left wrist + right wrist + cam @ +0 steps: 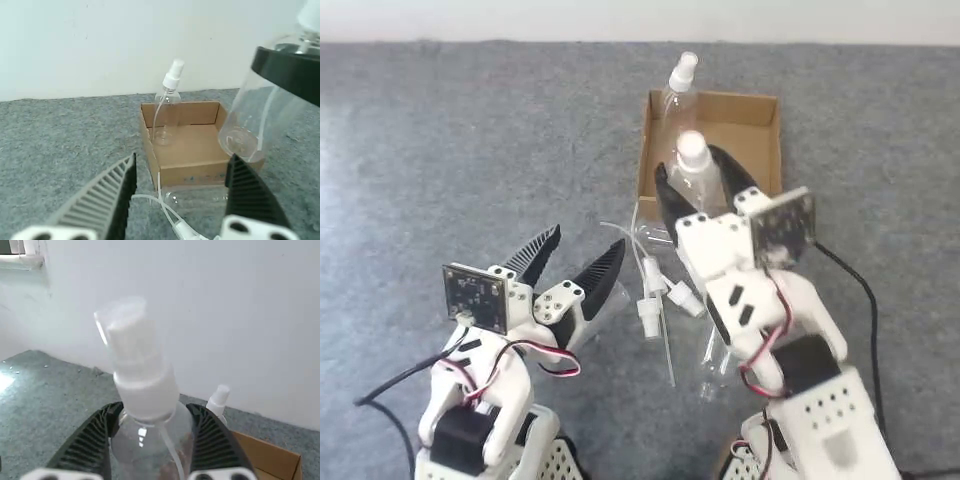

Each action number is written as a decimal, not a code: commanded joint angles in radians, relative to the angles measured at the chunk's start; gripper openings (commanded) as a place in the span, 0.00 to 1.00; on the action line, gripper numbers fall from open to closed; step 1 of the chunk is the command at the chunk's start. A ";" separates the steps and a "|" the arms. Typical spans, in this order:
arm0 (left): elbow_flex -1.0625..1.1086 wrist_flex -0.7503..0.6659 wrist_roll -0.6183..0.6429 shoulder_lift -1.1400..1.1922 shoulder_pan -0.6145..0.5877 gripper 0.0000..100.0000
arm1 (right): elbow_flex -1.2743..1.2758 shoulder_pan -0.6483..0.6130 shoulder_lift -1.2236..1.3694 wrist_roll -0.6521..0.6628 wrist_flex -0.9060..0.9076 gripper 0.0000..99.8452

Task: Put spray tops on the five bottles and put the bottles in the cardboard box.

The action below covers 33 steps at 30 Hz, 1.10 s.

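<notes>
**A:** What is the high view showing?

**B:** The right pincer (688,162) is clamping the held bottle (697,180) by its body, upright, with a spray top on it. It is hanging above the near edge of the box (760,110). A second bottle (678,90), also capped, is standing inside the box in the far left corner.

**A:** And the other arm?

**B:** The left pincer (587,237) is hanging wide open with nothing in it, well apart from the box. Between the arms, loose spray tops (650,310) are lying on the grey counter (440,150), and a lying bottle (715,360) is resting beside the right arm.

**A:** What is the left wrist view giving?

**B:** The left pincer (175,195) is gaping, framing the box (200,172). The second bottle (167,107) is standing in it, and the held bottle (260,120) is hanging off the counter.

**A:** And the right wrist view?

**B:** The right pincer (152,410) is squeezing the held bottle (150,440) from both sides. The box (270,460) and the second bottle (217,400) are showing behind, against a white wall (240,300).
</notes>
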 commanded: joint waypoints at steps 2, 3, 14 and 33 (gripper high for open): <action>-0.008 -0.026 -0.011 -0.005 0.005 0.27 | -0.089 -0.051 0.073 -0.009 -0.125 0.01; -0.007 -0.026 -0.011 -0.005 0.005 0.27 | -0.092 -0.077 0.087 -0.008 -0.142 0.01; -0.007 -0.032 -0.011 -0.005 0.005 0.27 | -0.094 -0.242 0.113 -0.006 -0.185 0.01; -0.004 -0.052 -0.012 -0.005 -0.005 0.27 | -0.091 -0.282 -0.012 -0.005 0.041 0.01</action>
